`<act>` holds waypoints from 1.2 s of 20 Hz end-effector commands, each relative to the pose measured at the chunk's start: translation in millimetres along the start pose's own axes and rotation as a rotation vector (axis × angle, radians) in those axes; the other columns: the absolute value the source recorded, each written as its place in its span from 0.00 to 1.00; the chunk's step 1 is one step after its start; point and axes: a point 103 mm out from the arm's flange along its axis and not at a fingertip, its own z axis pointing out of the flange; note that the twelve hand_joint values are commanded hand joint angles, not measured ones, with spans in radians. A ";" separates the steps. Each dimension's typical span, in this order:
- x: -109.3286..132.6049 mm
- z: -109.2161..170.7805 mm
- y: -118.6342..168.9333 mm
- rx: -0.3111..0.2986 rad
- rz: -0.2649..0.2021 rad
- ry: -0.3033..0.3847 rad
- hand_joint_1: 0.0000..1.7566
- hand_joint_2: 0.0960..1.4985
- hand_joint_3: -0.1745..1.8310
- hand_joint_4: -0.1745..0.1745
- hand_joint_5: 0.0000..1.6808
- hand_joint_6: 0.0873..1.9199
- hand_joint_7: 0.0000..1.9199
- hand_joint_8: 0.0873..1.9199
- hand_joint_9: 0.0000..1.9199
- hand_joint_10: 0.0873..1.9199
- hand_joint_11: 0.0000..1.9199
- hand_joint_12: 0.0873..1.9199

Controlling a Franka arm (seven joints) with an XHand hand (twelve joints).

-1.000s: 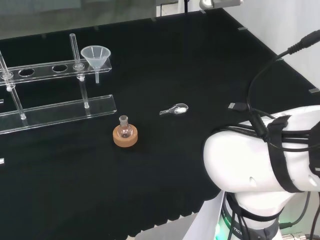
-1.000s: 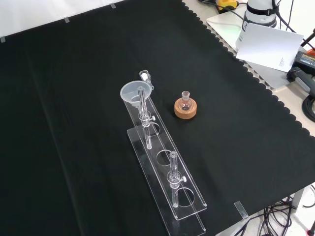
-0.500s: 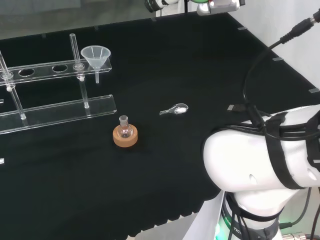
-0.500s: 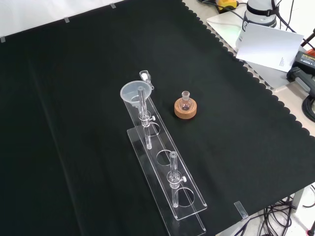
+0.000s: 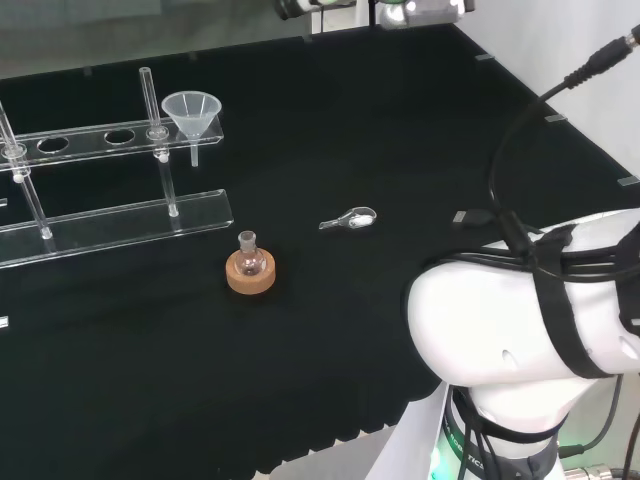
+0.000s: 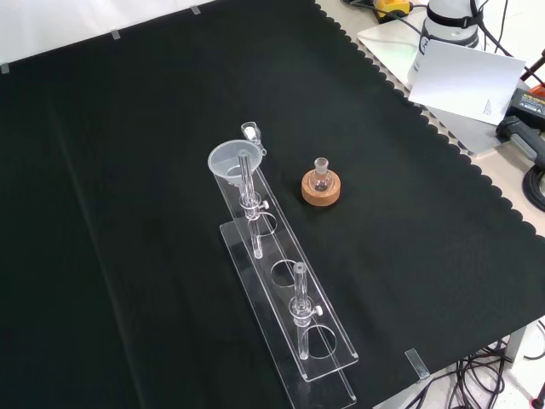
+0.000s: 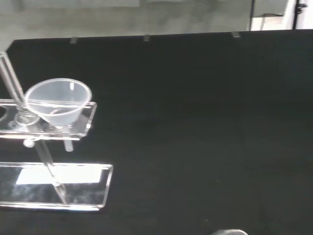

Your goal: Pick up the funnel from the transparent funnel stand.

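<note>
A clear plastic funnel [image 5: 192, 108] sits upright in the end hole of the transparent funnel stand [image 5: 100, 135], its stem hanging below the upper bar. In the front view the funnel [image 6: 232, 160] is at the stand's [image 6: 289, 281] far end. The wrist view looks at the funnel [image 7: 57, 102] from a distance, with the stand's base plate [image 7: 54, 188] under it. Nothing touches the funnel. White and dark parts of the arm's far end [image 5: 420, 10] show at the head view's top edge, well above and to the right of the funnel.
A small round flask on a cork ring [image 5: 250, 268] stands near the stand, as the front view [image 6: 321, 185] also shows. A small clear scoop [image 5: 350, 217] lies on the cloth. The arm's big white link [image 5: 520, 340] stands at the lower right. Two thin rods rise from the stand.
In the head view the arm parts at the top edge have moved left, and the big white link has shifted slightly. The funnel and stand have not moved.
</note>
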 end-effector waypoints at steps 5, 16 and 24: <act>52.4 25.1 43.0 0.188 -0.115 -0.130 0.27 0.37 0.09 0.49 0.00 0.00 0.00 0.00 0.00 0.00 0.00 0.00; 83.8 36.0 80.7 0.370 -0.173 -0.313 0.31 0.36 0.09 0.39 0.00 0.00 0.00 0.00 0.00 0.00 0.00 0.50; 107.1 42.2 91.5 0.427 -0.147 -0.387 0.31 0.36 0.09 0.39 0.00 0.00 0.00 0.00 0.00 0.00 0.00 0.53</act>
